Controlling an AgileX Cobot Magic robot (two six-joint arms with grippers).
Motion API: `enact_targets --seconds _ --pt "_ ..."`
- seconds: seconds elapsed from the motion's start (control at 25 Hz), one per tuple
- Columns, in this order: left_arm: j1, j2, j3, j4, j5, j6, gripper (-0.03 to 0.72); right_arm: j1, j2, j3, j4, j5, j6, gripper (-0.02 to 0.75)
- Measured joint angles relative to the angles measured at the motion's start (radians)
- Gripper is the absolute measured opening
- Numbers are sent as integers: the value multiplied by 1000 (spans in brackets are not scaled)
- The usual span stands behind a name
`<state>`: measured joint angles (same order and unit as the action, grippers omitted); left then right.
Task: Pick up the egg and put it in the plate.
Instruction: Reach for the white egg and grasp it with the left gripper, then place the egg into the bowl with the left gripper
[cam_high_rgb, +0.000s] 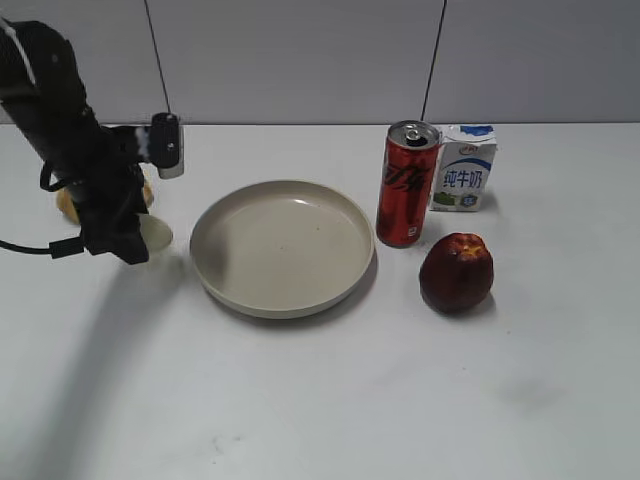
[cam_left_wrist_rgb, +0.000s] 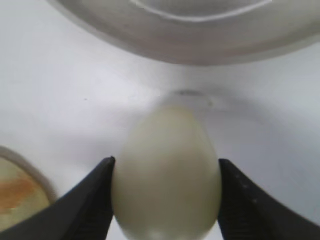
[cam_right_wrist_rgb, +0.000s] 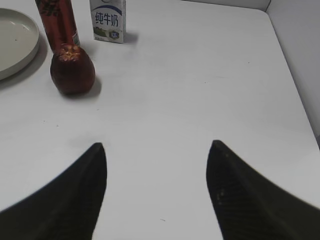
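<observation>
Egg (cam_left_wrist_rgb: 166, 175), pinched between the left gripper (cam_left_wrist_rgb: 165, 200), points its narrow end toward the plate (cam_left_wrist_rgb: 190, 45) at frame top; the right gripper (cam_right_wrist_rgb: 156, 192) gapes idle.

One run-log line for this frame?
left gripper: shut on pale oval egg | round beige plate: empty | right gripper: open, idle

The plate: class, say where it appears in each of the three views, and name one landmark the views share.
Exterior view: plate at centre.
Left wrist view: rim along the top edge.
Right wrist view: cut off at the upper left.
Shared landmark: the plate itself is the only thing in all three.
</observation>
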<state>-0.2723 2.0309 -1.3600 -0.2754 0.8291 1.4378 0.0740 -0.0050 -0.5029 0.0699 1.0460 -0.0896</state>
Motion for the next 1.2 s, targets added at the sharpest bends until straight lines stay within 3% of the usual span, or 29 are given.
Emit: enact_targets --seconds 0.16,0.28,0.6,0.72,0.88,1.2 --pt "-47 -56 -51 -10 9 0 430 0 0 0 0 0 0 479" --pt "-105 -66 -102 -79 13 0 430 0 0 0 0 0 1 479" --pt "-287 5 -113 -106 -184 -2 430 0 0 0 0 0 1 479" --pt "-303 42 -113 -129 -210 -32 433 0 0 0 0 0 1 479" --pt "-303 56 -113 -147 -212 -47 616 0 0 0 0 0 1 479" --pt "-295 5 -113 -150 -216 -93 638 0 0 0 0 0 1 479"
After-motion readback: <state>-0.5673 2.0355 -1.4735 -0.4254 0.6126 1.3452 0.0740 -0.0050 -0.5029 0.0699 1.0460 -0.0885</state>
